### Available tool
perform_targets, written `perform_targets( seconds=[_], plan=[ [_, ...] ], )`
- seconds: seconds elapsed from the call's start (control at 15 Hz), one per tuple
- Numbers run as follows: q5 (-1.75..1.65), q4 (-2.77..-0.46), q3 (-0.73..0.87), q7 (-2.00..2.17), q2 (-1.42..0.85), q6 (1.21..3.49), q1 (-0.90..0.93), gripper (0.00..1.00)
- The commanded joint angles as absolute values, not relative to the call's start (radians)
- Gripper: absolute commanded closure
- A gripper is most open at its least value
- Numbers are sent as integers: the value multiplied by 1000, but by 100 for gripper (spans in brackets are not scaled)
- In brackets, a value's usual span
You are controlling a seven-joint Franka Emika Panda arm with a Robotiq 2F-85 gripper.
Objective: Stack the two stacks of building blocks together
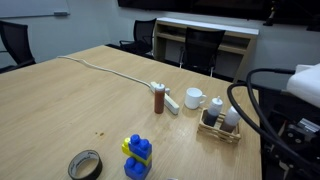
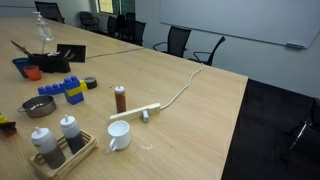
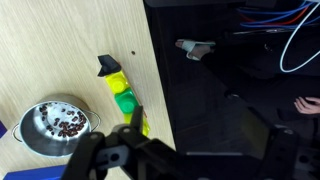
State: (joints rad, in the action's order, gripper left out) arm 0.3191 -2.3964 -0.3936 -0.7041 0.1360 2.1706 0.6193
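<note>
On the wooden table (image 1: 60,110) I see a dark tape roll (image 1: 85,165) well in from the edge; a brown shaker bottle (image 1: 159,100) stands upright just beside a white power strip (image 1: 171,101); a white mug (image 1: 194,98) sits near a wooden caddy (image 1: 220,129) of bottles; a metal bowl (image 2: 40,106) lies well apart.

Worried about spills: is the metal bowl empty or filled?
Not empty: the wrist view shows small dark bits scattered in the metal bowl; what they are, cannot tell.

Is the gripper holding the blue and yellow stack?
No, the blue and yellow stack stands free on the table, with nothing touching it.
</note>
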Motion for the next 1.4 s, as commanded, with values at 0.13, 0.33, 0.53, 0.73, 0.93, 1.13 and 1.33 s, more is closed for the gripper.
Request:
perform_targets(
  seconds=[0.13,0.33,0.53,0.73,0.93,1.13,1.33],
  plan=[
    [260,-2399,-425,-706,105,2231,617,0],
    [157,-2410,-463,-652,61,2315,621,0],
    [-66,-2433,-497,-399,30,2408,615,0],
    [-94,-2425,-499,-365,11,2394,616,0],
    [-114,-2427,-500,-332,11,2401,616,0],
    [-85,-2428,-498,-378,-1,2433,616,0],
    [-86,-2432,-500,-453,-43,2521,615,0]
  ],
)
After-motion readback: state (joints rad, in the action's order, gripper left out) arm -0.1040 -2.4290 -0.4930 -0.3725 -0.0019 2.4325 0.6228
